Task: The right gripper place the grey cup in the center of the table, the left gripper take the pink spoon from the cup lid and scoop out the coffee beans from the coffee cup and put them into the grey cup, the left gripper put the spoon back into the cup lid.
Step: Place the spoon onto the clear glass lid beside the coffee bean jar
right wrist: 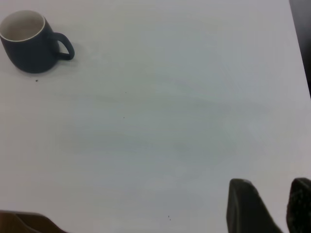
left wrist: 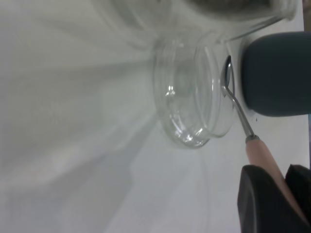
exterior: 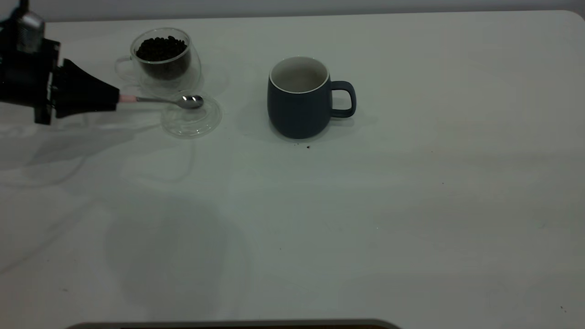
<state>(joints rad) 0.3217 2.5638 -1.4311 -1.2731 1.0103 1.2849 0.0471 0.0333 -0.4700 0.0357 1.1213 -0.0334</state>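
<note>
Gripping the pink handle of the spoon (exterior: 169, 99), the left gripper (exterior: 112, 98) has its fingers (left wrist: 260, 204) clamped on the handle's end, at about 9 o'clock on the table (exterior: 365, 219) in the exterior view. The spoon lies nearly level, its metal bowl over the far part of the lid (exterior: 192, 118); whether bowl and glass touch I cannot tell. The lid rests flat on the table, just beside the coffee cup (exterior: 162, 61), which stands at its 11 o'clock and holds the beans (exterior: 161, 48). The grey cup (exterior: 301, 98) stands upright near the table's centre, at 3 o'clock from the lid and well apart from it, handle turned to 3 o'clock, its off-white inside looking bare. A few dark specks lie on the table by its base. The right gripper (right wrist: 272, 206) hangs over bare table, well apart from the grey cup, fingers parted
</note>
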